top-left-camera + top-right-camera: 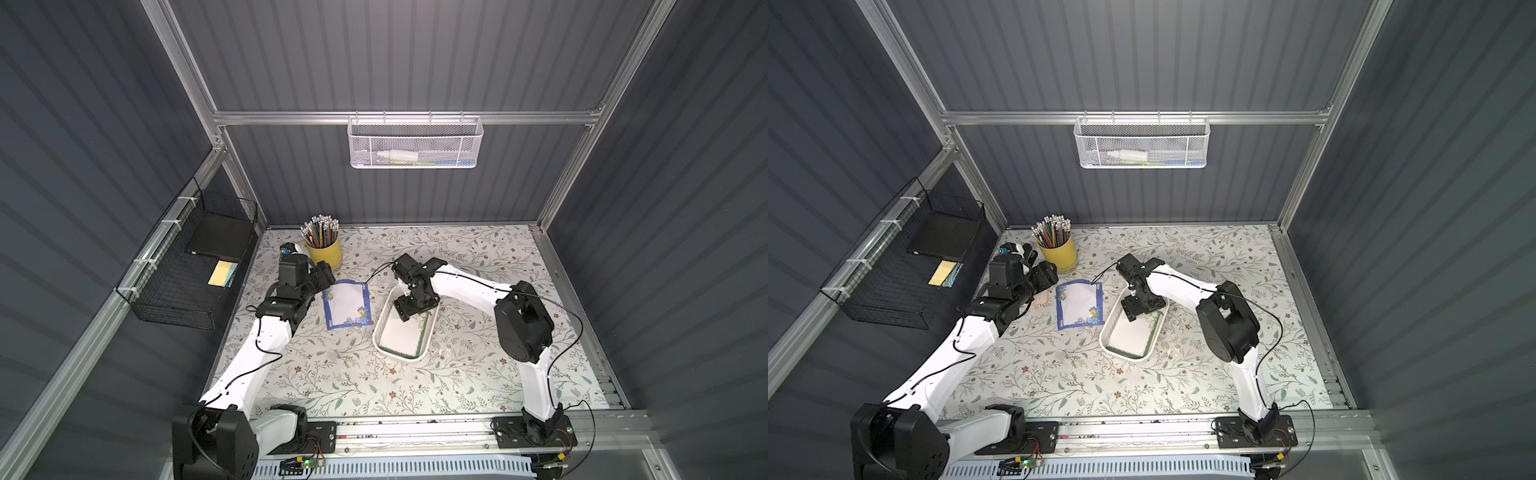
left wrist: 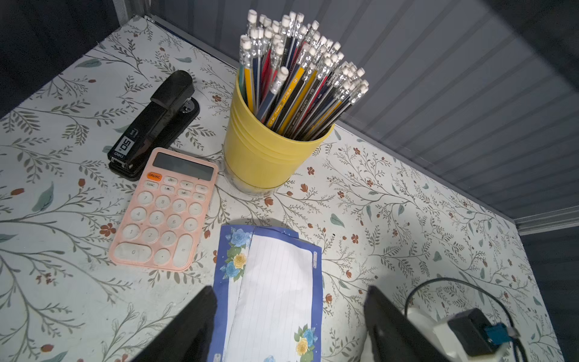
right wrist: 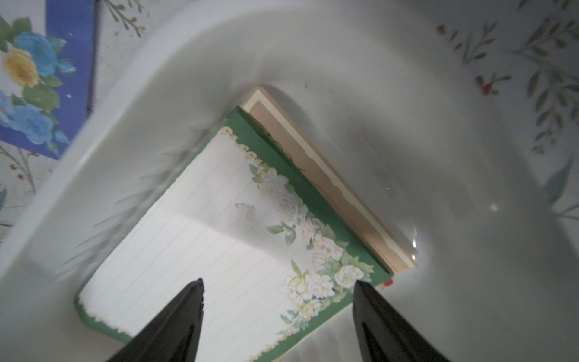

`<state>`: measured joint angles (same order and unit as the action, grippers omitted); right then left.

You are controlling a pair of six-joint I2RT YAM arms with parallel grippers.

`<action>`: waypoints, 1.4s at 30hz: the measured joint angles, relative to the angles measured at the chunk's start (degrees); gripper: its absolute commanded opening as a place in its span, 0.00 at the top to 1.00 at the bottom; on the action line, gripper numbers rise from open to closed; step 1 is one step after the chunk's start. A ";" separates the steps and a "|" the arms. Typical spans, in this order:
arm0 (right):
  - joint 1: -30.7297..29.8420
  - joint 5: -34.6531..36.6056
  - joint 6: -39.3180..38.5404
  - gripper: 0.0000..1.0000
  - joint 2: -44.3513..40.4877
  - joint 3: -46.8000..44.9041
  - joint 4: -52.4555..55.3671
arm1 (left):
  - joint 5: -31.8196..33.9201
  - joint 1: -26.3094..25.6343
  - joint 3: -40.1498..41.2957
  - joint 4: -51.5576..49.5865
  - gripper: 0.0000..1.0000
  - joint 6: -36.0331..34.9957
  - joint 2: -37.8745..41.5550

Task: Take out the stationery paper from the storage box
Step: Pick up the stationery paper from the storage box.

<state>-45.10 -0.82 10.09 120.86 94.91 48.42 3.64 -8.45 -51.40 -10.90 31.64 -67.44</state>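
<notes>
One sheet of stationery paper with a blue border point(image 1: 347, 305) point(image 2: 272, 288) lies flat on the table, left of the storage box point(image 1: 380, 328) point(image 1: 1106, 328). My left gripper point(image 1: 325, 279) point(image 2: 289, 290) hovers over the sheet's far-left corner, open and holding nothing. Inside the white box lies a green-bordered sheet point(image 1: 405, 336) point(image 3: 219, 235), with a tan-bordered sheet point(image 3: 329, 175) showing under its edge. My right gripper point(image 1: 405, 309) point(image 3: 279, 282) points down into the box just above the green sheet, jaws open and empty.
A yellow cup of pencils point(image 1: 324, 249) point(image 2: 266, 150) stands just behind the blue sheet. Beside the cup lie a pink calculator point(image 2: 166, 213) and a black stapler point(image 2: 156, 122). A black wire basket point(image 1: 195, 266) hangs on the left wall and a white mesh basket point(image 1: 415, 143) on the back wall.
</notes>
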 measured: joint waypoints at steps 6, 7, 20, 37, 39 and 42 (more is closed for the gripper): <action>0.00 0.83 0.20 0.20 2.64 -0.24 -1.62 | 0.02 0.00 0.00 -0.02 0.25 -0.09 0.00; 0.00 0.85 0.22 0.20 2.60 -0.42 -1.97 | 0.02 0.00 0.00 -0.04 0.25 -0.11 0.00; -0.02 1.16 0.48 0.20 1.40 -4.17 -6.12 | 0.04 0.00 0.00 -0.26 0.26 -0.11 -0.20; 0.81 1.53 0.85 0.50 -0.83 -8.68 -10.69 | 0.04 0.00 0.37 -0.26 0.26 -0.09 -0.59; 0.92 1.55 0.81 0.53 -0.81 -8.68 -10.64 | 0.07 0.00 0.44 -0.33 0.26 -0.09 -0.59; 1.01 1.73 0.70 0.56 -0.79 -8.68 -10.62 | 0.04 0.00 1.25 -0.22 0.26 -0.07 -0.59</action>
<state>-44.10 0.91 10.79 120.07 86.24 37.80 3.68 -8.45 -50.15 -11.11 31.57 -68.03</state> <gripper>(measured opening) 0.462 0.740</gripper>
